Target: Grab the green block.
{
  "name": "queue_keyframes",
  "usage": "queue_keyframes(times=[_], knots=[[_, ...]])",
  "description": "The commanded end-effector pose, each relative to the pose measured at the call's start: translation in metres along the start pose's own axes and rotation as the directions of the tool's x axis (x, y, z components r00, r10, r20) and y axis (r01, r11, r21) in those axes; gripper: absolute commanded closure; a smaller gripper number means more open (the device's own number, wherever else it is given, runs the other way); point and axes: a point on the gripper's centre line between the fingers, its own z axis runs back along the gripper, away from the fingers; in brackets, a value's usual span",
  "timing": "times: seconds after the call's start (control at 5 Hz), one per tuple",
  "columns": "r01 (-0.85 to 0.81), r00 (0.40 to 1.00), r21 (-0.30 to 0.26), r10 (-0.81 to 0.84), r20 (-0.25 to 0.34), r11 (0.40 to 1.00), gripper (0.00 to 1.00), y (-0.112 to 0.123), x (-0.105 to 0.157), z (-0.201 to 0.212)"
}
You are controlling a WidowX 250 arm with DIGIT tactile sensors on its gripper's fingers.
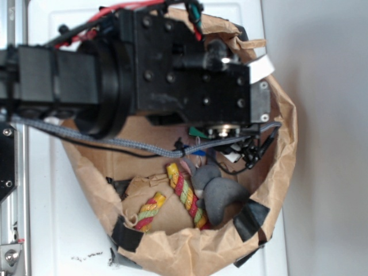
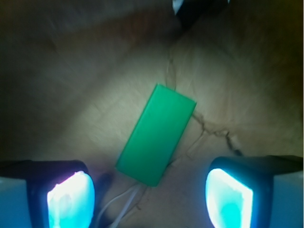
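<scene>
Green block (image 2: 156,135): flat, plain green slab, lying on crumpled brown paper, long axis running diagonally from lower left to upper right in the wrist view. It sits between the two fingers and just ahead of them, touching neither. In the exterior view only a small sliver of green (image 1: 196,131) shows beneath the arm's wrist; the rest is hidden.

End effector (image 2: 149,194): open, jaws spread wide, nothing held. Left pad (image 2: 71,199) and right pad (image 2: 229,197) glow pale cyan at the bottom corners of the wrist view. White cords (image 2: 118,206) run across the paper near the block's lower end.

Arm (image 1: 144,63): black, reaching in from the left over the bag, covering most of its upper half. A grey braided cable (image 1: 115,144) trails under it.

Brown paper bag (image 1: 282,132): rolled down into a shallow bowl, patched with black tape (image 1: 251,221) at the rim, resting on a white desk (image 1: 43,207).

Braided rope (image 1: 185,194): red, yellow and green, lying in the bag's lower part, curving in a loose V.

Grey plush toy (image 1: 221,196): just right of the rope, touching it, against the bag's wall.
</scene>
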Motion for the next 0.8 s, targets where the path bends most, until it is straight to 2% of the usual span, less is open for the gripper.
queue_keyframes(times=[0.0, 0.4, 0.6], knots=[[-0.137, 0.991, 0.01, 0.137, 0.005, 0.991, 0.0, 0.013, 0.018, -0.009], [-0.195, 0.979, 0.038, 0.191, 0.073, 0.98, 0.0, 0.015, 0.017, -0.034], [-0.242, 0.969, 0.062, 0.238, 0.066, 0.968, 0.0, 0.015, 0.014, -0.038]])
